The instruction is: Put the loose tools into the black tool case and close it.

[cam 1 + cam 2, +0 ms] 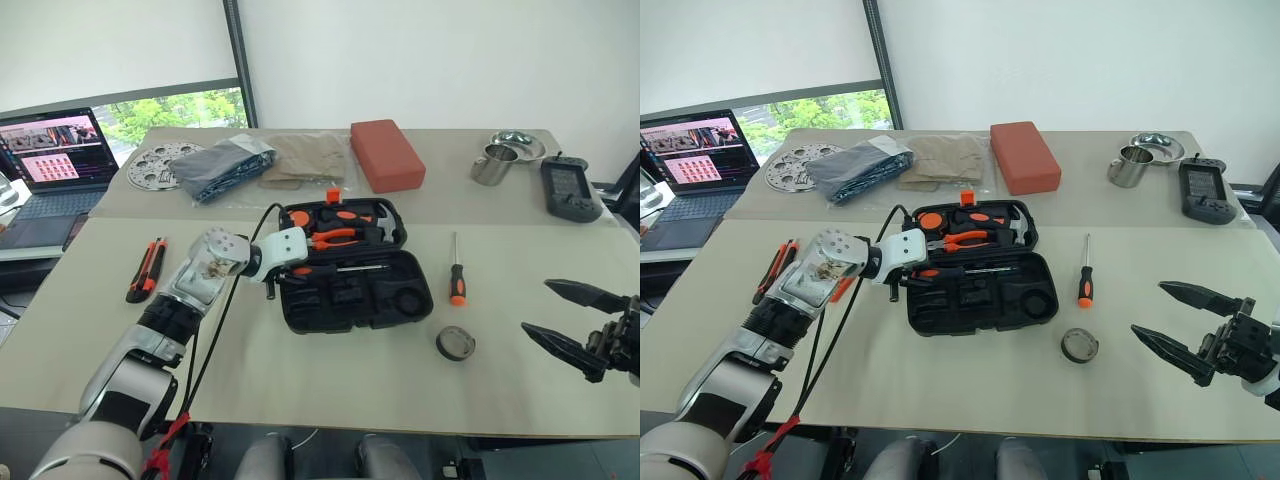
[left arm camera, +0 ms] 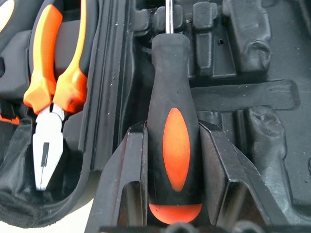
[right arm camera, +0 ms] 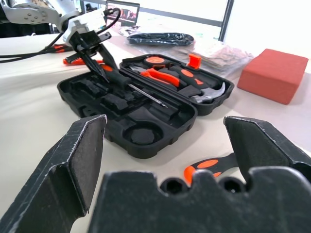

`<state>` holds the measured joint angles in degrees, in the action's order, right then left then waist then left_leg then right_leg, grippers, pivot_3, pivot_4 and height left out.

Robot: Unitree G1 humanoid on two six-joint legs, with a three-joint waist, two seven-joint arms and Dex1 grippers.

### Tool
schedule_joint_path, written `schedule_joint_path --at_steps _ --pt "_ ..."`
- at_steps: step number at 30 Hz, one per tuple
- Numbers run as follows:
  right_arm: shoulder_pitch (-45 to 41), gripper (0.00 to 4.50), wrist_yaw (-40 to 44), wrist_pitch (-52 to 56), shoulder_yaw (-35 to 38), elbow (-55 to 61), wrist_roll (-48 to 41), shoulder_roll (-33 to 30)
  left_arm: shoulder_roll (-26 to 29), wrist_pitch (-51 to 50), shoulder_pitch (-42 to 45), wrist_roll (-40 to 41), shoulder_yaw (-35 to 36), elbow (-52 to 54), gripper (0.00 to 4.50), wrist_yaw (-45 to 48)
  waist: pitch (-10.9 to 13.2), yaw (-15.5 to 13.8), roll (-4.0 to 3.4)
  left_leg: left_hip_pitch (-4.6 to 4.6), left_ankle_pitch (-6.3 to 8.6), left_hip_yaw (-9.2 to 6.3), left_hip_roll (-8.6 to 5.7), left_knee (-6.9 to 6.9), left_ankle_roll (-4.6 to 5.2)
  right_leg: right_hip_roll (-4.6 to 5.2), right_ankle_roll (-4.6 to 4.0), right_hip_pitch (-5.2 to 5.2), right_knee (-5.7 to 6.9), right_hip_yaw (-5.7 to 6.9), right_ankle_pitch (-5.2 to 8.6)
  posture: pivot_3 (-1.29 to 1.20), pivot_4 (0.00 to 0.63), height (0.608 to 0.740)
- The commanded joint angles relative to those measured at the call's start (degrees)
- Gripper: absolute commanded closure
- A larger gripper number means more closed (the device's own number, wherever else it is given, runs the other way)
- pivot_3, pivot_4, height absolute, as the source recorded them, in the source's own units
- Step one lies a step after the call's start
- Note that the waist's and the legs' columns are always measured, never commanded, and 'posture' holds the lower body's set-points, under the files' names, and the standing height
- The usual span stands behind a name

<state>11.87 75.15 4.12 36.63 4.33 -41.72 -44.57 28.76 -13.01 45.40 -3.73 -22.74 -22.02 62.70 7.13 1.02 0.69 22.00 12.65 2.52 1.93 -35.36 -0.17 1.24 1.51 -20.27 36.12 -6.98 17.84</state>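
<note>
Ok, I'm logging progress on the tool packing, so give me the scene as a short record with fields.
case: black tool case open on the table, pliers and hammer in its lid half
left gripper: left gripper shut on a screwdriver, over the case's tray
right gripper: right gripper open, holding nothing
still loose: second screwdriver, grey roll, utility knife

No legible text, label, brand, number or sign anywhere.
</note>
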Motion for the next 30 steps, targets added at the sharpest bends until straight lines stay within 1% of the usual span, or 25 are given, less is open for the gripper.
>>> schedule_joint_path --at_steps 1,6,15,17,18,19,20,21,22,23,28,30 --pt "0.19 0.0 -0.53 -0.24 1.94 1.88 -1.15 0.17 -0.49 -1.57 1.27 -1.14 1.02 0.93 3.55 -1.65 -0.01 -0.11 -0.01 0.0 0.0 -0.03 -0.01 -0.01 0.0 0.0 0.0 0.0 0.0 0.01 0.0 0.0 0.15 0.74" --pt "0.25 0.0 -0.8 -0.06 2.11 2.07 -1.27 -0.13 -0.5 -4.19 0.61 -2.17 1.08 1.87 3.55 -3.04 -0.01 -0.13 -0.02 0.02 0.0 -0.12 -0.02 -0.04 0.0 0.0 0.0 0.01 0.0 0.01 0.0 0.0 0.15 0.74" --pt "-0.21 0.0 -0.61 0.14 2.21 1.57 -1.21 -0.83 -0.71 -5.61 -0.61 -2.22 0.78 4.28 3.55 -2.59 -0.03 -0.09 -0.05 0.02 0.0 -0.15 -0.03 -0.05 0.0 -0.01 0.0 0.03 0.02 0.03 0.0 0.0 0.15 0.74" --pt "-0.21 0.0 -0.46 0.08 2.25 1.39 -1.12 -0.92 -0.73 -5.57 -0.53 -2.11 1.06 4.6 2.54 -2.89 -0.03 -0.11 -0.05 0.02 0.0 -0.16 -0.03 -0.06 0.0 -0.01 0.0 0.02 0.02 0.03 0.0 0.0 0.15 0.74" --pt "-0.24 0.0 -0.43 0.05 2.24 1.33 -1.06 -0.96 -0.67 -5.31 -0.36 -2.21 1.32 4.62 2.3 -3.4 -0.03 -0.11 -0.05 0.02 0.0 -0.17 -0.03 -0.06 0.0 -0.01 0.0 0.02 0.02 0.03 0.0 0.0 0.15 0.74" --pt "-0.27 0.0 -0.38 0.02 2.25 1.26 -1.03 -0.99 -0.57 -4.93 -0.17 -2.44 1.47 4.61 1.83 -3.92 -0.03 -0.13 -0.05 0.02 0.0 -0.17 -0.03 -0.07 0.0 -0.01 0.0 0.03 0.02 0.04 0.0 0.0 0.15 0.74" --pt "-0.28 0.0 -0.34 -0.03 2.26 1.19 -0.99 -1.01 -0.32 -4.04 0.18 -3.02 1.53 4.54 1.56 -4.67 -0.03 -0.15 -0.05 0.02 0.0 -0.18 -0.03 -0.07 0.0 -0.01 0.0 0.03 0.02 0.04 0.0 0.0 0.15 0.74" --pt "-0.3 0.0 -0.31 -0.06 2.26 1.14 -0.94 -1.03 -0.06 -3.39 0.53 -3.51 1.63 4.53 1.1 -5.31 -0.03 -0.15 -0.05 0.03 0.0 -0.18 -0.04 -0.08 0.0 0.0 0.0 0.03 0.03 0.04 0.0 0.0 0.15 0.74" --pt "-0.31 0.0 -0.3 -0.09 2.27 1.11 -0.9 -1.04 0.09 -2.98 0.75 -3.81 1.69 4.54 0.82 -5.69 -0.03 -0.16 -0.05 0.02 0.0 -0.19 -0.04 -0.08 0.0 -0.01 0.0 0.03 0.03 0.04 0.0 0.0 0.15 0.74" --pt "-0.28 0.0 -0.23 -0.13 2.3 1.07 -0.87 -1.07 0.26 -3.18 1.05 -3.63 2.08 5.14 0.39 -5.62 -0.03 -0.15 -0.05 0.03 0.0 -0.21 -0.03 -0.11 0.0 -0.01 0.0 0.03 0.05 0.05 0.0 0.0 0.15 0.74" --pt "-0.08 0.0 -0.12 -0.29 2.48 1.1 -0.7 -1.12 1.16 -8.09 4.17 -0.14 5.77 11.66 0.39 -3.48 -0.04 -0.19 -0.07 0.09 0.0 -0.28 -0.03 -0.19 0.0 -0.02 0.0 0.03 0.05 0.09 0.0 0.0 0.15 0.74" --pt "0.02 0.0 -0.03 -0.29 2.56 1.08 -0.7 -1.15 0.74 -9.23 5.67 1.49 7.22 12.9 0.39 -3.25 -0.04 -0.24 -0.08 0.13 0.0 -0.29 -0.03 -0.26 0.0 -0.02 0.01 0.03 0.05 0.11 0.0 0.0 0.15 0.74"
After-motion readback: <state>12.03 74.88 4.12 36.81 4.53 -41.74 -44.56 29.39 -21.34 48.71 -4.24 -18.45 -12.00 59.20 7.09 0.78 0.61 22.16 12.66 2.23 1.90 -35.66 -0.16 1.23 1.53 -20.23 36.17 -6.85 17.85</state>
